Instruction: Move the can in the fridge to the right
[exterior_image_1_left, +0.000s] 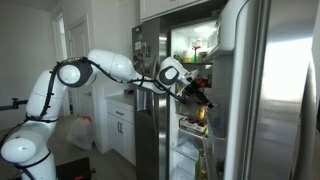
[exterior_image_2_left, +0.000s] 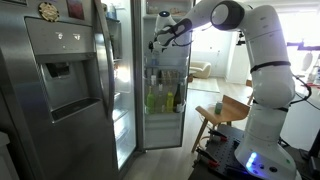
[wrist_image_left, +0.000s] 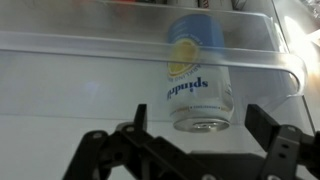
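Observation:
A pale blue can (wrist_image_left: 195, 75) with a yellow fruit picture and "spindrift" lettering stands on a clear fridge shelf (wrist_image_left: 90, 55); the wrist view shows it upside down. My gripper (wrist_image_left: 198, 120) is open, its two black fingers to either side of the can's end and not touching it. In both exterior views the arm reaches into the open stainless-steel fridge (exterior_image_1_left: 255, 80) (exterior_image_2_left: 60, 90), with the gripper (exterior_image_1_left: 198, 95) (exterior_image_2_left: 160, 38) at an upper shelf. The can is hidden in both exterior views.
The shelf's clear front lip (wrist_image_left: 270, 70) curves round to the right of the can. Bottles (exterior_image_2_left: 165, 98) stand on a lower shelf. White cabinets (exterior_image_1_left: 118, 125) stand beside the fridge. A wooden stool (exterior_image_2_left: 225, 112) stands near the robot base.

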